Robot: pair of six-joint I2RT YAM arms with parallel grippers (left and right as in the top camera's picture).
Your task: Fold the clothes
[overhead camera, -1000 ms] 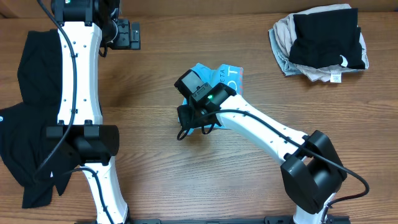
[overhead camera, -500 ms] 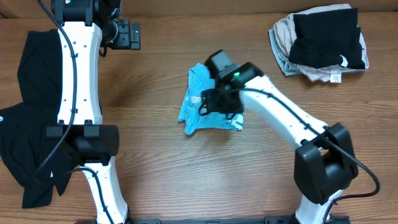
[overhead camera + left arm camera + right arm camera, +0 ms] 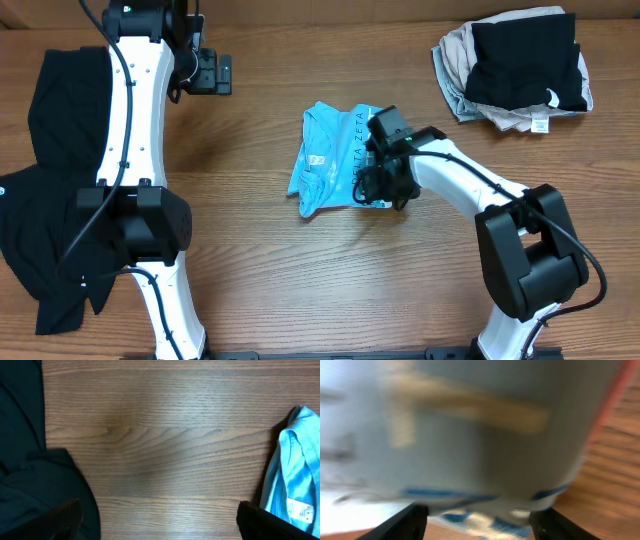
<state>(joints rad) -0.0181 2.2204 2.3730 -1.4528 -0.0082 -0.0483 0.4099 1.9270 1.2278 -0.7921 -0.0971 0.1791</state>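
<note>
While right gripper (image 3: 378, 188) sits at the blue T-shirt (image 3: 325, 165), right edge, grasp unclear, left gripper (image 3: 218, 72) spread wide, well apart.

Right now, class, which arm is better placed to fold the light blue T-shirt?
Right: the right pincer sits at the T-shirt's edge; the left pincer hangs over the table, well away.

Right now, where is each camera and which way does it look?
Overhead: above the wooden table, looking down; white left arm, right arm show.
Left wrist: faces down at table, black cloth garment, light blue cloth T-shirt; dark fingertips show.
Right wrist: close against blurry pale cloth; fingertips show.
Shared: the T-shirt, overhead and left wrist.
</note>
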